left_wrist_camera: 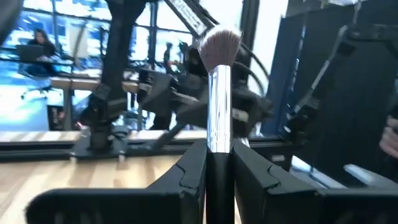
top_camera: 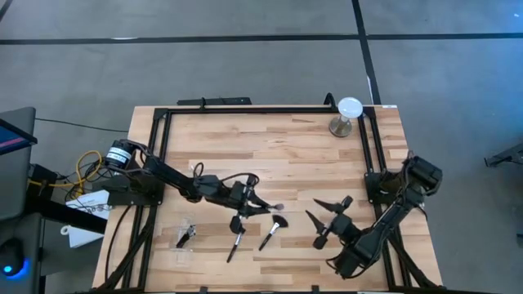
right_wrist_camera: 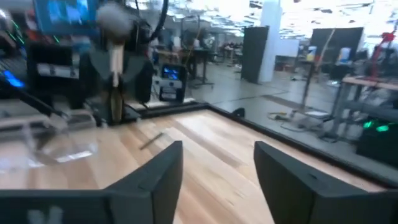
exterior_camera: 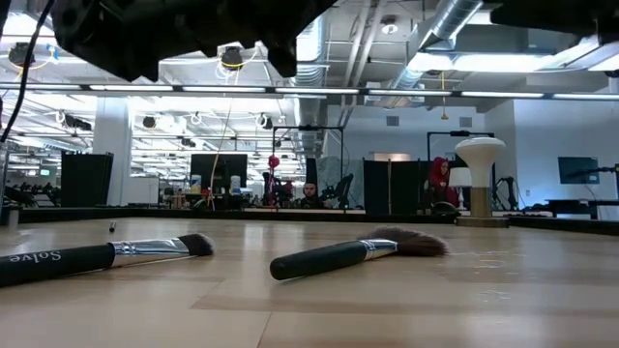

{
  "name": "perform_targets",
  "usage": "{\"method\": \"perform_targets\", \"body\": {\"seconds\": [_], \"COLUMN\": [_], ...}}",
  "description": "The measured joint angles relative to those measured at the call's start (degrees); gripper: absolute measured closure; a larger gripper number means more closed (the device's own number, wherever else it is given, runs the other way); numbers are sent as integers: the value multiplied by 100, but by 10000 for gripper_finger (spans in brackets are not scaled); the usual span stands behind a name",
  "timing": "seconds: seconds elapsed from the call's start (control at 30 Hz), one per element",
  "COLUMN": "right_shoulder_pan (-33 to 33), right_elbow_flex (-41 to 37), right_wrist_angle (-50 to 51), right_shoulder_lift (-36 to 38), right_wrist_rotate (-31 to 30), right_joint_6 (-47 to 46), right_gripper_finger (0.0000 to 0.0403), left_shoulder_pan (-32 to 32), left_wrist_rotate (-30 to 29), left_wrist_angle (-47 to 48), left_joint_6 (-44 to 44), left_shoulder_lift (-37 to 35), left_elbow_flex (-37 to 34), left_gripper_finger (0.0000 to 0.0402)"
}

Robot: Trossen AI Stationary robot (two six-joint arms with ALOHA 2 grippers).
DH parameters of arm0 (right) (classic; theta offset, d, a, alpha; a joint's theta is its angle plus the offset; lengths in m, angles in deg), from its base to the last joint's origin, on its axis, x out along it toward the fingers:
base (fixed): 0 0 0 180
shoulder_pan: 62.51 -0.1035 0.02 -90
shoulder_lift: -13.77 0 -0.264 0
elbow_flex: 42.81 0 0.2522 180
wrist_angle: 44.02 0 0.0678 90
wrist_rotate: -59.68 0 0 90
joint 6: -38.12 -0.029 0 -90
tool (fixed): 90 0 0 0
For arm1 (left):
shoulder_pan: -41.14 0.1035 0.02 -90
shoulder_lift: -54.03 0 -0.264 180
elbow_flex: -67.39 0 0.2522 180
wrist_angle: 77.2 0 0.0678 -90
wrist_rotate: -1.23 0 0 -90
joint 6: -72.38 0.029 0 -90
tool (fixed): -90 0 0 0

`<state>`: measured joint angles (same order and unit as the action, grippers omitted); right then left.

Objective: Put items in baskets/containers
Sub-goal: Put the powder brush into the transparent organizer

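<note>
My left gripper (top_camera: 263,205) reaches over the table's middle and is shut on a makeup brush (top_camera: 276,207) with a silver ferrule and pale bristles (left_wrist_camera: 219,43). Two more dark-handled brushes (top_camera: 236,238) (top_camera: 271,233) lie flat on the wood near the front edge; they also show in the low view (exterior_camera: 106,256) (exterior_camera: 353,253). A clear tray (top_camera: 186,245) lies at the front left with something dark (top_camera: 185,237) in it. My right gripper (top_camera: 313,210) is open and empty at the front right; its fingers gape in its wrist view (right_wrist_camera: 217,165). My left gripper pinches the brush between its two fingers (left_wrist_camera: 189,171) at the lower end of the silver ferrule (left_wrist_camera: 219,143). The fingers lie roughly level, pointing toward the table's right. The brush runs along them, its bristles sticking out past the tips, lifted clear of the table.
A round white disc on a metal stand (top_camera: 347,114) stands at the far right corner, also in the low view (exterior_camera: 481,179). A dark frame (top_camera: 245,109) borders the table's far edge and sides. Bare wood lies between the two arms and the far edge.
</note>
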<state>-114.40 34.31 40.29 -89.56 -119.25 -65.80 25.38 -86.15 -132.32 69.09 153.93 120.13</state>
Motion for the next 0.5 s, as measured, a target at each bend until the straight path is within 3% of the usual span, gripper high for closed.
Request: {"method": "perform_targets", "body": {"seconds": [0.13, 0.27, 0.4, 0.5], "right_shoulder_pan": [460, 1120, 1913, 2468], "right_elbow_flex": [306, 557, 644, 644], "right_wrist_angle": [-535, -1562, -2724, -3143], "right_shoulder_lift": [0, 0, 0, 0], "right_wrist_rotate": [654, 1676, 3331, 4747], "right_joint_6": [1599, 4029, 6626, 7875], "right_gripper_finger": [199, 208, 221, 232], "left_shoulder_pan": [10, -31, -97, -157], "left_wrist_rotate": [-97, -97, -95, -98], "left_wrist_angle": [-87, -101, -107, -109], "left_joint_6": [-56, -111, -165, -165], "left_shoulder_lift": [0, 0, 0, -13], "left_elbow_flex": [-113, -143, -159, -222], "left_gripper_finger": [346, 346, 346, 346]}}
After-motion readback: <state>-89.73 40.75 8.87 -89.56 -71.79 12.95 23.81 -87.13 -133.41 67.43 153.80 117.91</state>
